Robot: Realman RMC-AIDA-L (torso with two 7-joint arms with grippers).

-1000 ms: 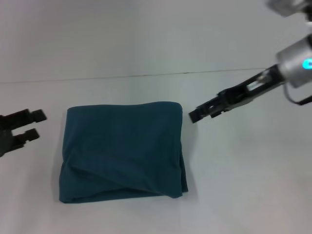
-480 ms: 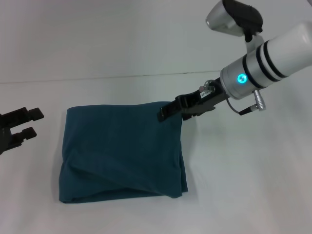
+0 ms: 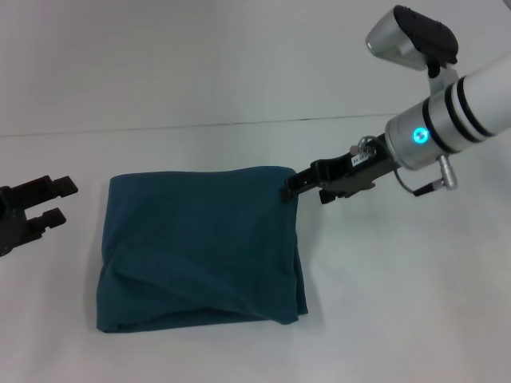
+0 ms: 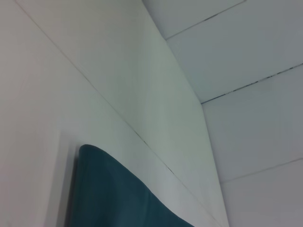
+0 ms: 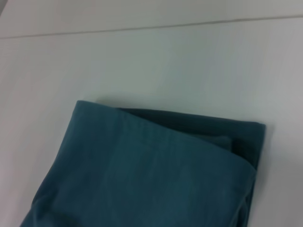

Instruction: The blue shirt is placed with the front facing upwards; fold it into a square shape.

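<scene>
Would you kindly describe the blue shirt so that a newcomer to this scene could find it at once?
On the white table, between the left gripper at the left edge and the right gripper, lies the blue shirt. It is folded into a roughly square teal slab, the only coloured thing there; the right gripper's tip sits at its far right corner.

Plain white table [image 3: 200, 351] against a white panelled wall [image 4: 246, 52]

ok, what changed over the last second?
The right gripper swung in from open table on the right to the blue shirt, overshot onto its far right corner half a second ago, and now sits back at that corner's edge. Nothing was visibly picked up; the folded cloth keeps its shape and spot. The left gripper stayed parked at the left, jaws open.
</scene>
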